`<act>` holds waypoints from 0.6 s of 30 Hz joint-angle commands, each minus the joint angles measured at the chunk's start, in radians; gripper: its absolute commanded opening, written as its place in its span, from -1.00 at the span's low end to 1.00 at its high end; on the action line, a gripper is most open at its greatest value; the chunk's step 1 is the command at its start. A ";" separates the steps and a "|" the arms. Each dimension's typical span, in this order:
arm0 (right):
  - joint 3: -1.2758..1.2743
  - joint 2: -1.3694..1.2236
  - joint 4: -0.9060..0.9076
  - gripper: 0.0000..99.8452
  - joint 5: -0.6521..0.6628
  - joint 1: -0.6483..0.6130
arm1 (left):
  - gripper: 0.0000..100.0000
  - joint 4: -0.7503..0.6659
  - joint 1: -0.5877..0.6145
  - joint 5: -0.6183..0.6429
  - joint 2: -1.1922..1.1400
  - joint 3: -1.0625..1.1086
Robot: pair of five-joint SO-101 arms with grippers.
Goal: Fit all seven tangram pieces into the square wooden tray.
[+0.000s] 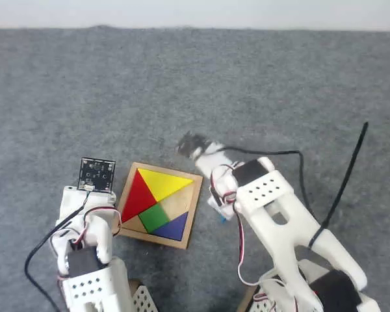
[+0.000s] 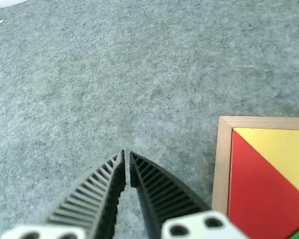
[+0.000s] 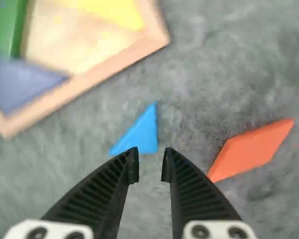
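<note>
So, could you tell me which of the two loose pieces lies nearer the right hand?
The light blue triangle, just ahead of the right hand; the orange parallelogram lies farther off.

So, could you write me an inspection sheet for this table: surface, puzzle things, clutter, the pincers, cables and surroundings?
Surface: grey felt-like mat, lying flat.
Job's things: the wooden tray holds a yellow piece, red piece, green piece and dark blue piece; bare wood shows inside. A light blue triangle and orange parallelogram lie on the mat outside it.
Clutter: nothing seen.
Pincers: left pincer practically shut, empty, above the mat beside the tray; right pincer slightly open, empty, just short of the light blue triangle.
Cables: a black cable arcs beside the right arm; red and white wires run along the arms.
Surroundings: pale strip beyond the mat's far edge.
</note>
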State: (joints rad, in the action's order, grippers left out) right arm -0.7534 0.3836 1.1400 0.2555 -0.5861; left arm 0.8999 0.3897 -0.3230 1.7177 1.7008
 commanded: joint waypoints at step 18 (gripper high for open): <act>-0.216 0.025 -0.314 -0.70 -0.183 -0.047 | -0.97 0.002 -0.003 -0.012 0.017 -0.012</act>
State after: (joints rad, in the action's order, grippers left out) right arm -0.9728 0.3836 0.8439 0.0361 -0.6260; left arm 0.8999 0.3897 -0.3230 1.7177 1.7008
